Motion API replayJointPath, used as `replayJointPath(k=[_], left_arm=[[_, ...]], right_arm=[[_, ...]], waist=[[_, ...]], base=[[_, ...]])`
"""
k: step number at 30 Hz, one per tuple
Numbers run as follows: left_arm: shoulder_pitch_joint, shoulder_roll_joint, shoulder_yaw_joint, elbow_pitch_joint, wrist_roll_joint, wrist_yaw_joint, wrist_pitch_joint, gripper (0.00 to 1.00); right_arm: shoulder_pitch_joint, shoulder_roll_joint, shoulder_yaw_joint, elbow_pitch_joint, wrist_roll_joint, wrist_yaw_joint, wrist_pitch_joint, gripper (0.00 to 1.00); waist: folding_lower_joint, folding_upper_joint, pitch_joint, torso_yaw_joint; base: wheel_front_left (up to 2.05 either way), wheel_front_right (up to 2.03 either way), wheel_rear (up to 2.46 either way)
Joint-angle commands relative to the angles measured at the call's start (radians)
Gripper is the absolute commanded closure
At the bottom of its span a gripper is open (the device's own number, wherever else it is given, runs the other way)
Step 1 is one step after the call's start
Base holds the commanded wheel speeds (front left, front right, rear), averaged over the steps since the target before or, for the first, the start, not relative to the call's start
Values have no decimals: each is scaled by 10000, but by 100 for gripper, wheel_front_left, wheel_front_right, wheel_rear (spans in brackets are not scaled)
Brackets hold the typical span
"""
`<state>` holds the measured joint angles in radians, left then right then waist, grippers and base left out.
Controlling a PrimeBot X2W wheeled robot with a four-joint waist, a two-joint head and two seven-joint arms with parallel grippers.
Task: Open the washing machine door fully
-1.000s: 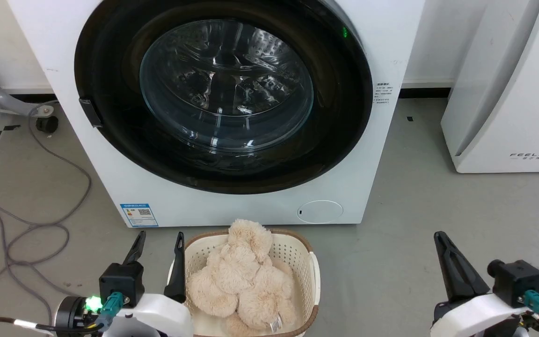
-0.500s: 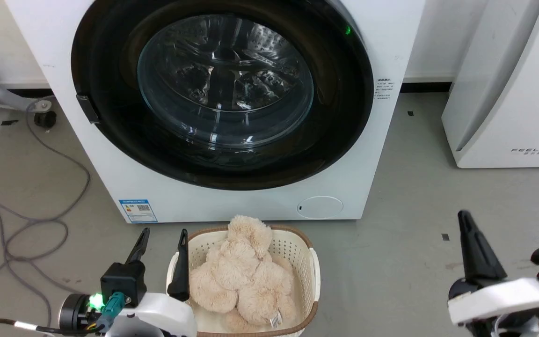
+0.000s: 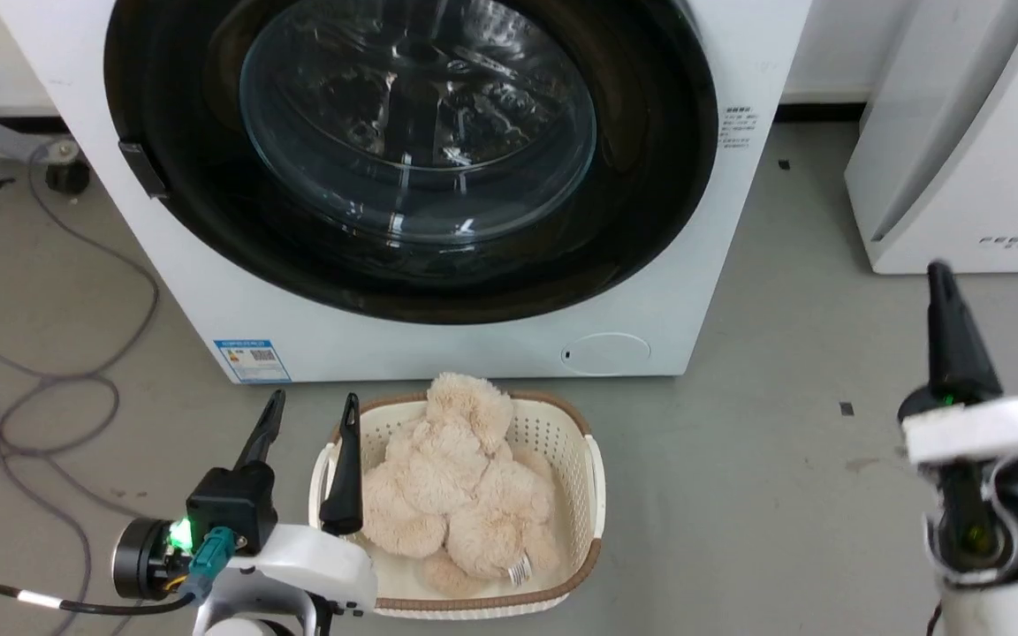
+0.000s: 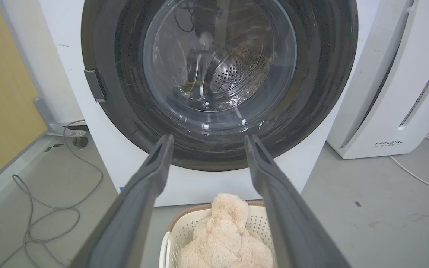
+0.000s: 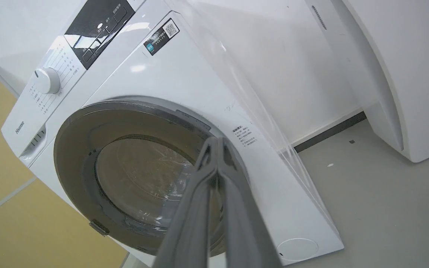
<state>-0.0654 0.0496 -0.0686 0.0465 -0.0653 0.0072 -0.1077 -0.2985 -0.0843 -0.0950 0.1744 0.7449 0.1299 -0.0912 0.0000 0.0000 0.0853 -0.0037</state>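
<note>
The washing machine door lies flush against the washing machine. The left hand hovers with fingers spread near the basket. The right hand is pinched together, empty. The right wrist view adds the dial above the door.

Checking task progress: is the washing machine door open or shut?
Shut: the washing machine door lies flush against the washing machine front.

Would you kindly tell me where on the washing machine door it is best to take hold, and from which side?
Probably the small dark tab on the left rim of the washing machine door: it is the one part standing out from the flush, glossy ring. Come from the front-left, jaws closing across the tab, then pull outwards; the hinge likely sits opposite, on the right.
</note>
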Motion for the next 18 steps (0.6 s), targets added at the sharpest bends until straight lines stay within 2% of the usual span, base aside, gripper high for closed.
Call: replayJointPath(k=[1,8,18], left_arm=[[-193,29,-17,-33,-82,32,-94,0],[-506,45,-26,-145,-102,-16,-241,0],[-990,47,-68,-287,-135,-81,-450,0]], right_arm=[[-445,-126,-50,201,398,5,-47,100],[-2376,-627,147,1564,1547,5,173,100],[-5345,-1330,944,3495,2654,5,892,100]], waist=[[0,0,115,3],[0,0,613,28],[0,0,1341,123]], base=[[0,0,0],[0,0,0],[0,0,0]])
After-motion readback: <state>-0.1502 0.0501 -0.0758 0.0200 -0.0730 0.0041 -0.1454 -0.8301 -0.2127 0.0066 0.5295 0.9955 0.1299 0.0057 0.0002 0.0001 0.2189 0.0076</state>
